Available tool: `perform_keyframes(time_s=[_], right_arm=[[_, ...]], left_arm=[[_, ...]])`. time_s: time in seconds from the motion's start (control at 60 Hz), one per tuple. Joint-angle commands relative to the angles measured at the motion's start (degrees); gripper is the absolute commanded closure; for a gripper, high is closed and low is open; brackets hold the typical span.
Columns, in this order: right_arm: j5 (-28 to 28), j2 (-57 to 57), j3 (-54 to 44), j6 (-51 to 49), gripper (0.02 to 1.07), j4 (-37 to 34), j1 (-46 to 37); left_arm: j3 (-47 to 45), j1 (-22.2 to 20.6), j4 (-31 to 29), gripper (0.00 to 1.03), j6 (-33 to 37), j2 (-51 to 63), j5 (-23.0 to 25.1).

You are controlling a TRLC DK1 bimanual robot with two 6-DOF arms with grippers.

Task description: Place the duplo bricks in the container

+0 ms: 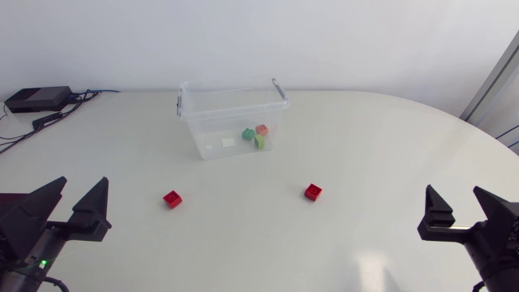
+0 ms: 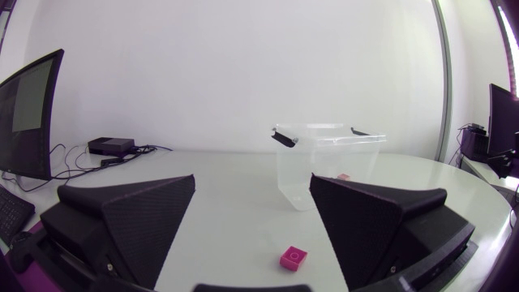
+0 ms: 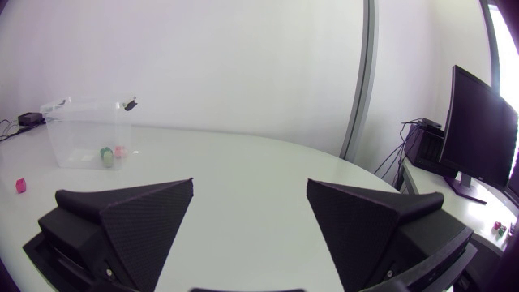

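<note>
Far left on the table point(image 1: 365, 146), head view: small black box point(image 1: 36, 98) by the back edge. Near edge: left gripper point(image 1: 83, 182) hangs well above the table, fingers wide apart, nothing between them. Ahead of it and a little right: left red brick point(image 1: 172, 199), studs up, alone on bare tabletop; the left wrist view shows it ahead of the open fingers, nearer the right one. Centre, further back: clear container point(image 1: 212, 122), lid off, holding 3 bricks clustered toward its right side: teal brick point(image 1: 248, 134), orange brick point(image 1: 262, 129), green brick point(image 1: 260, 142). Beside them a pale patch point(image 1: 229, 142), cannot identify. Right of centre: right red brick point(image 1: 313, 191), well apart from the other. Far right: right gripper point(image 1: 452, 191), fingers likewise apart and empty.

Judgement: 2 bricks left to go; step in hand is the approach. Each arm best takes its nearer brick. Centre the fingers over it, square them to its flat sides, descend close to the table, then close gently. Lift above the container rim before crossing; release low inside so nothing bounces out
</note>
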Motion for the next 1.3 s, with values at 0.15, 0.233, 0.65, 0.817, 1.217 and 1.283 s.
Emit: perform_keyframes(time_s=[0.15,0.233,0.65,0.817,1.217,1.283], right_arm=[[0.01,-0.30,-0.34,1.04,0.06,-1.38,0.36],[0.01,-0.30,-0.34,1.04,0.06,-1.38,0.44],[-1.04,0.58,5.37,0.07,0.06,-1.64,0.88],[-1.31,12.27,15.21,1.12,0.06,-3.05,2.64],[-1.48,38.11,35.87,2.18,0.06,-9.55,5.01],[-1.48,41.98,38.94,2.35,0.06,-10.60,5.81]], left_arm=[[-1.13,-0.51,0.07,0.04,-1.01,-0.60,-0.02],[-1.13,-0.51,0.07,0.04,-1.01,-0.60,-0.02],[8.45,0.72,-3.53,0.04,-1.53,-0.60,-0.11],[15.57,0.55,-4.94,0.04,-1.53,5.11,-0.02],[34.65,-0.59,-10.47,0.04,-1.62,28.93,-0.02],[38.25,-0.68,-12.67,0.04,-1.62,34.11,-0.02]])
